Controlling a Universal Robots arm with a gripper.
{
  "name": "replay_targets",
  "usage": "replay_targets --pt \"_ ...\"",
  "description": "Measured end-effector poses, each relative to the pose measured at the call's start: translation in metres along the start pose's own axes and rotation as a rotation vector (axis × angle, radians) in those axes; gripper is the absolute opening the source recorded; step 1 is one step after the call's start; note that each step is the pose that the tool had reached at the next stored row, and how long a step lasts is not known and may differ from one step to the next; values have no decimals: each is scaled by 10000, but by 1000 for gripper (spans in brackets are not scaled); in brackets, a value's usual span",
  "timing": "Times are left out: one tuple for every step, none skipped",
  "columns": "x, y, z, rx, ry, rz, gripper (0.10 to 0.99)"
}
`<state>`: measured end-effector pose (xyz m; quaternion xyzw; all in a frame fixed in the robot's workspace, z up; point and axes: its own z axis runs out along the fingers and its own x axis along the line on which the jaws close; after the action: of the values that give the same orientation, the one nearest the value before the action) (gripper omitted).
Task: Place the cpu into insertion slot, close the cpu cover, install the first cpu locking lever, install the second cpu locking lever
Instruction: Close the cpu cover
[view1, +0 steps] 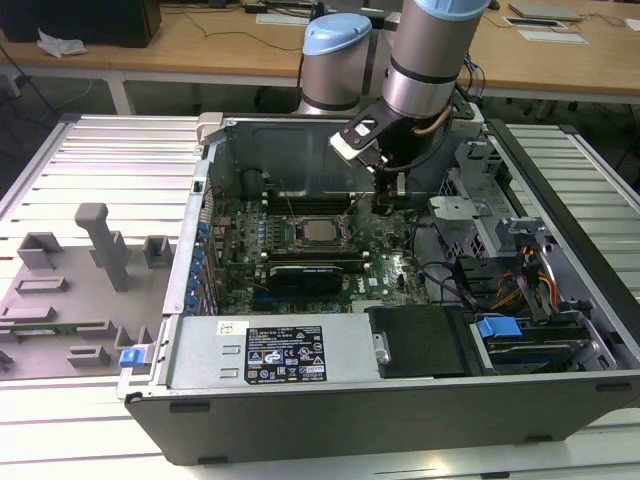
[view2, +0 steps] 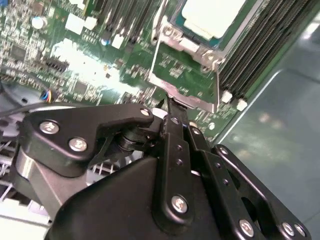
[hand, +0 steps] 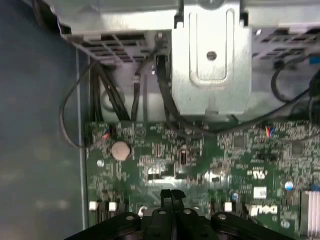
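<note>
Black linkage of the jaws fills the foreground in both wrist views. The fingertips (view2: 173, 117) are pressed together, and we see no gap between them in either wrist view.

Findings:
- The cpu (view2: 210, 17) sits in its socket beyond the jaws, pale top up and apparently square to the slot. The exterior view shows it seated on the motherboard (view1: 235, 250) inside the computer case (view1: 400, 410), which stands on the ribbed tabletop (view1: 60, 150). We judge the first step done.
- The cpu cover (view2: 200, 104) lies between the jaws and the cpu, swung off the socket, with green board showing through its window. We cannot tell whether it stands tilted or lies back flat.
- The closed tips meet the cover's free edge, the edge farthest from the cpu. We cannot tell whether they touch it, hook under it or merely stand just beside it.
- Memory slots (view2: 260, 50) run alongside the socket, off to one side of the jaws.

Assessment: we judge that closing the cover is the step in hand and that it is barely begun. The two locking steps wait on it.

In our judgement, the next move calls for carrying the free edge through an arc about the hinge side and over the cpu. It needs light force and firm contact, since a slip could drop the frame onto the chip or scrape the board below.
</note>
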<state>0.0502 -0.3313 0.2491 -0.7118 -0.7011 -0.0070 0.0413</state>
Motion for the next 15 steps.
replay_targets --pt "0 0 0 0 0 0 106" --pt "0 -2 0 1 0 1 106" --pt "4 -23 0 -8 -2 0 106" --pt "9 -44 2 -20 -1 -2 106" --pt "14 -73 4 -38 0 -2 106" --pt "23 -112 7 -60 0 -6 106" --pt "40 -157 10 -71 1 -5 106" --pt "55 -201 14 -82 1 -7 106" --pt "69 -250 17 -99 1 -6 106" --pt "80 -291 19 -122 1 -9 106" --pt "86 -315 21 -137 1 -10 106" --pt "94 -353 23 -159 1 -9 106" --pt "108 -416 27 -188 2 -13 106" --pt "111 -443 28 -198 2 -14 106" --pt "112 -460 30 -221 2 -16 106"
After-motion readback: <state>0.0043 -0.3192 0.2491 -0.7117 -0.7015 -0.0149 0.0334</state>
